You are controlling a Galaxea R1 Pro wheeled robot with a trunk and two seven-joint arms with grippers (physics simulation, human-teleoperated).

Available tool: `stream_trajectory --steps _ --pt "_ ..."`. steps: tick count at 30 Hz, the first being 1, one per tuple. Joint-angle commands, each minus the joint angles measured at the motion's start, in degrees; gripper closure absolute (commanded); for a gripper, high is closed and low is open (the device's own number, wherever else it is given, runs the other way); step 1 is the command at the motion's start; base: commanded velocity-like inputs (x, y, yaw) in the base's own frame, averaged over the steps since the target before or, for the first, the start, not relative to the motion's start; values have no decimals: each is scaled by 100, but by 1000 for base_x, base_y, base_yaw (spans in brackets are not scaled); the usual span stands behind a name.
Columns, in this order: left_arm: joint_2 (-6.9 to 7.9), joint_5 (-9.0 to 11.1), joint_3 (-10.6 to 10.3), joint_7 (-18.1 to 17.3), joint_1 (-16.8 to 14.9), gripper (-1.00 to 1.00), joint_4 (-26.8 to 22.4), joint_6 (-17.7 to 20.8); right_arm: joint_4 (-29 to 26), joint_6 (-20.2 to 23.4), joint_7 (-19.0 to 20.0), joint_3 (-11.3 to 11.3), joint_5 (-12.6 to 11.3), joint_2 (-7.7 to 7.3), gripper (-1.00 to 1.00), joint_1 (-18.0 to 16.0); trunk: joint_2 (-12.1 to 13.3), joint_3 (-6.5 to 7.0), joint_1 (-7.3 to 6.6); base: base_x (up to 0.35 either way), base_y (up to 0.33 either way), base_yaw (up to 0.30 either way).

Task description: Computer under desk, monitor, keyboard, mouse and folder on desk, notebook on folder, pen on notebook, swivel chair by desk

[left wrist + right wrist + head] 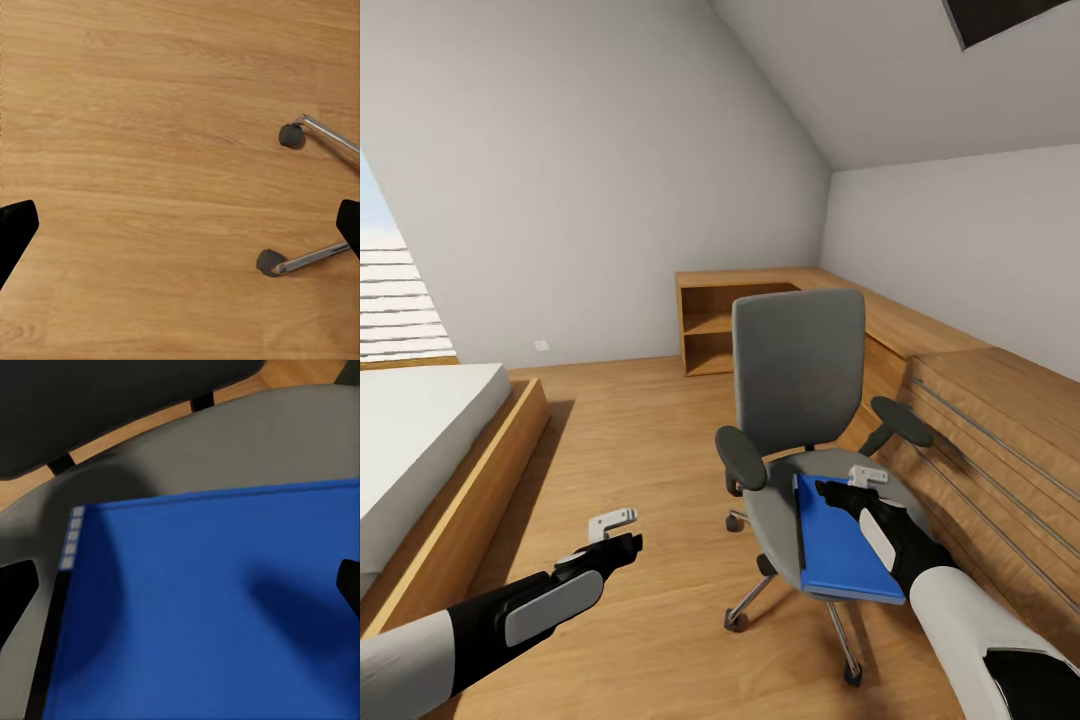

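The folder (842, 545) lies flat on the chair (800, 400) seat, mid-room. The right gripper (838, 490) hovers just above its far edge, jaws spread wide, holding nothing. The left gripper (622, 530) hangs open and empty over bare floor (640, 420). A bed (430, 450) lies left, low wooden shelving (730, 320) beyond the chair.

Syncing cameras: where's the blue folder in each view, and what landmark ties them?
Head view: the folder lies flat on the chair seat, lower right of centre, with the right gripper over its far end.
Left wrist view: not in it; wooden floor and two chair castors.
Right wrist view: the folder spans most of the picture, on the grey seat.
Shared landmark: the chair.
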Motion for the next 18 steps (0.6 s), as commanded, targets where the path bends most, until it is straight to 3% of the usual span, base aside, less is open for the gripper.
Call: stream_trajectory --steps 1,7,18 --pt "3 25 -19 23 -10 -100 -2 -15 -8 19 12 -3 -28 -1 -100 -1 -3 -6 -1 0 0 0" --pt "-4 20 -18 23 -8 -100 7 -15 -6 2 14 8 -20 -1 -100 -1 -3 -6 -1 56 0 0" --pt "-1 15 -18 29 -8 -100 8 -16 -4 -1 14 73 -19 -1 -100 -1 -3 -6 -1 230 0 0"
